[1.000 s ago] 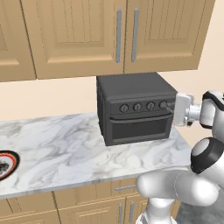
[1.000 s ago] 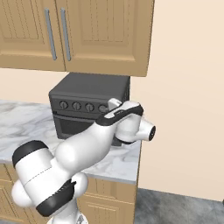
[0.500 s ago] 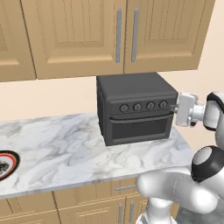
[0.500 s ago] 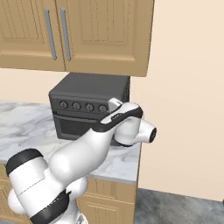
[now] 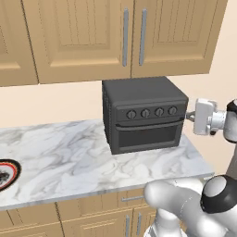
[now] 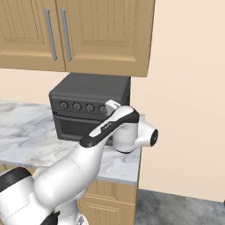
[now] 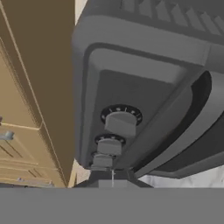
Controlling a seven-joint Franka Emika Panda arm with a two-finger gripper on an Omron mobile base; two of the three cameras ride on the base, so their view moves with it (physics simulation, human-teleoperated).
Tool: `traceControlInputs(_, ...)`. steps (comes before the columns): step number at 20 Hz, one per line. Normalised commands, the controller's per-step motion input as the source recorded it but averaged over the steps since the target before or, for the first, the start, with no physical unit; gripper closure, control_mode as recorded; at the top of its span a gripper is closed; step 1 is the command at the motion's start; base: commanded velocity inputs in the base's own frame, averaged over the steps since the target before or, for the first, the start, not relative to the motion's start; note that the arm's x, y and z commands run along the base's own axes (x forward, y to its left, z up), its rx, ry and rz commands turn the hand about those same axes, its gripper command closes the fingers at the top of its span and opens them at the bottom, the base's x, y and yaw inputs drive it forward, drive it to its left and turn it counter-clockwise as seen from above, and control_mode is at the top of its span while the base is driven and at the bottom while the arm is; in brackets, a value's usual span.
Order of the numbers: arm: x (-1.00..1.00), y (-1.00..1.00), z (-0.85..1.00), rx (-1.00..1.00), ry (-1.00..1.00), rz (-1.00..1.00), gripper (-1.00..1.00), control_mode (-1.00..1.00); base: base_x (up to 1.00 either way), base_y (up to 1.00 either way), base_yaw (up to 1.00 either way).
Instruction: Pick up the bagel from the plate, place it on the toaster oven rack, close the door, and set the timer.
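The wall cabinets (image 5: 125, 37) hang above the toaster oven (image 5: 141, 113), their lower edge meeting the back of its roof in the base views. The marble surface (image 5: 69, 159) runs out wide to the oven's left and ends just past its right side, where its corner meets the open floor seen in the right base view. The toaster oven stands at the back of that surface near its right end, its door (image 5: 147, 135) closed flat against the front below the row of four knobs (image 5: 152, 112). The plate (image 5: 5, 173) lies well apart from the oven, at the far left edge of the left base view, partly cut off; whether the bagel is on it cannot be told. The gripper (image 5: 189, 115) sits just beside the oven's upper right front corner, level with the knob row and pointing along it toward the oven. In the hand view the knobs (image 7: 121, 121) line up one behind another very close ahead, the door's window to their right. Whether the gripper is released or clenched cannot be told.
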Motion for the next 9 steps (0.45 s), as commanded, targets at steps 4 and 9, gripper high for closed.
traceControlInputs(4,-0.46,0.07,0.24,-0.16,-0.09,-0.03,1.0,-1.0,0.0,0.0,0.0)
traceControlInputs(9,-0.37,0.28,0.27,-0.22,-0.09,-0.05,1.0,-1.0,0.0,0.0,0.0)
